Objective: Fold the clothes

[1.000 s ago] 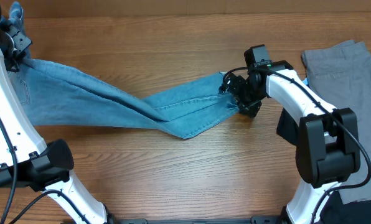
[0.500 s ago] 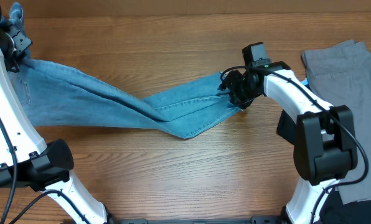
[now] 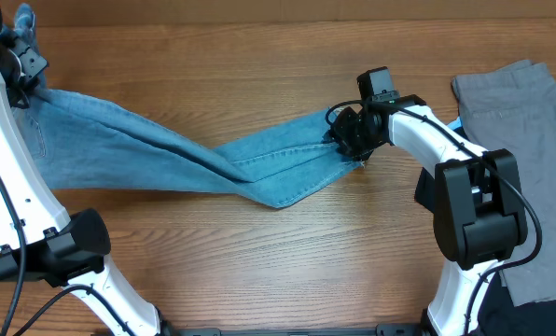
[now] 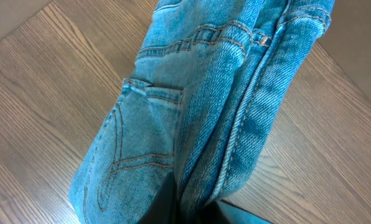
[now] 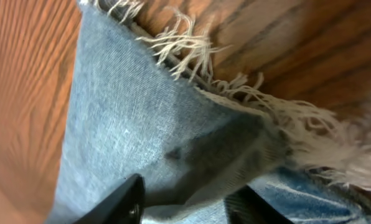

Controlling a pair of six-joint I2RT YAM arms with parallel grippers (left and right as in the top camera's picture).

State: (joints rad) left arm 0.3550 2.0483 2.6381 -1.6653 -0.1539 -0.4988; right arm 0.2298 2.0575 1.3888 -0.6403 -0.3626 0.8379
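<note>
The jeans (image 3: 166, 154) were clamped by the left gripper (image 4: 188, 211); their frayed hem (image 5: 235, 93) was between the fingers of the right gripper (image 5: 192, 202), still closing.

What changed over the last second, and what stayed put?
The right tool slid a little left and farther out over the frayed hem of the jeans, its fingers narrowing around it; a firm grip isn't clear yet. The left tool kept its hold on the waist end. The jeans and grey garment lay unchanged.
</note>
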